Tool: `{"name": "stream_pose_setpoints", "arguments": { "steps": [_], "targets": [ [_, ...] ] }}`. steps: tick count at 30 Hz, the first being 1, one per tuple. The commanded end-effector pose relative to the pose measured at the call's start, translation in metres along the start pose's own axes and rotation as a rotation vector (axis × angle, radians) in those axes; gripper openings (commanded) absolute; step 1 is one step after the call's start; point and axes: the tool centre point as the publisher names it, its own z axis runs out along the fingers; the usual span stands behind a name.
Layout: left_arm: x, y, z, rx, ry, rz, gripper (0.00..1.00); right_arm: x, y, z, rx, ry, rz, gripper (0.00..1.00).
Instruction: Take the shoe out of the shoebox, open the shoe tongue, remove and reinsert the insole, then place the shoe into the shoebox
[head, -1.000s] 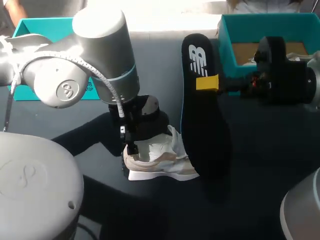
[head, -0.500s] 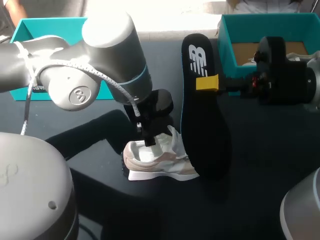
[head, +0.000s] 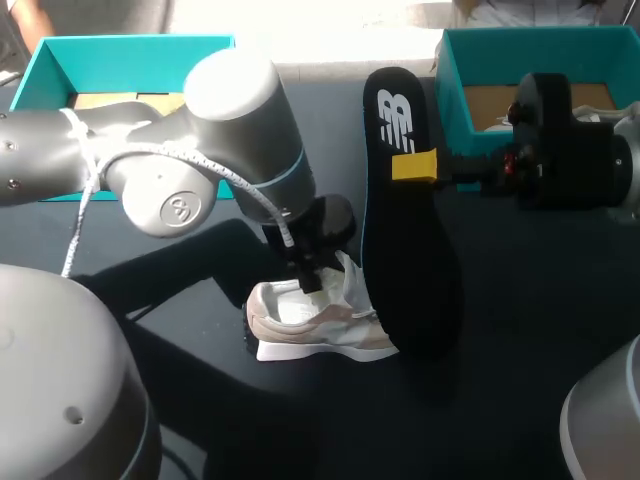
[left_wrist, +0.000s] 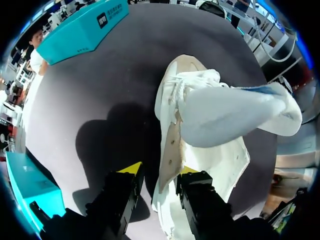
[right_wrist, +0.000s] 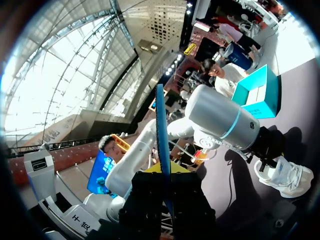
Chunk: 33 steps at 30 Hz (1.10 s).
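From the head view, my left arm (head: 200, 150) comes in from the left and bends steeply down over the middle of the table (head: 520, 330). Its tool (head: 312, 280) points straight down into the top of the white shoe (head: 310, 325). The shoe lies out on the table, outside both boxes. My right arm (head: 570, 150) comes in level from the right. Its tool (head: 415, 165) is clamped on the black insole (head: 405, 260), which is held up with its flat face to the camera. The insole's lower end overlaps the shoe's right end, and I cannot tell whether they touch. The shoebox (head: 455, 80) sits at the far right and a second teal box (head: 60, 65) at the far left. Bare table lies near and to the right of the shoe.

The left wrist view shows what the arm hides from above. The left tool (left_wrist: 159, 170) stands spread, straddling the side wall of the shoe (left_wrist: 200, 115). One finger is over the shoe's inside, and the other is outside it with a strip of dark table between. The tongue is folded wide open.

The right wrist view shows the insole (right_wrist: 160, 120) edge-on, pinched between the fingers of the right tool (right_wrist: 162, 172). The shoe (right_wrist: 282, 175) and left arm (right_wrist: 220, 120) are well ahead.
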Motion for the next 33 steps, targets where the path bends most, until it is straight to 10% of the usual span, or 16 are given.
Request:
{"name": "stream_pose_setpoints", "arguments": {
  "steps": [1,11,19,26,33],
  "targets": [
    [0.001,-0.008,0.013,0.000,0.011,0.002,0.39,0.009,-0.003,0.011,-0.040,-0.013,0.000,0.00],
    [0.004,-0.020,0.027,0.014,0.044,-0.008,0.28,0.009,-0.003,0.011,-0.040,-0.013,0.000,0.00],
    [0.007,-0.021,0.036,0.014,0.091,0.006,0.00,0.009,-0.003,0.011,-0.040,-0.013,0.000,0.00],
    [-0.006,-0.024,0.002,0.065,0.546,0.311,0.00,0.009,-0.003,0.011,-0.040,-0.013,0.000,0.00],
    [-0.010,-0.030,-0.036,-0.218,0.874,0.835,0.00,0.009,-0.003,0.011,-0.040,-0.013,0.000,0.00]
  ]
}}
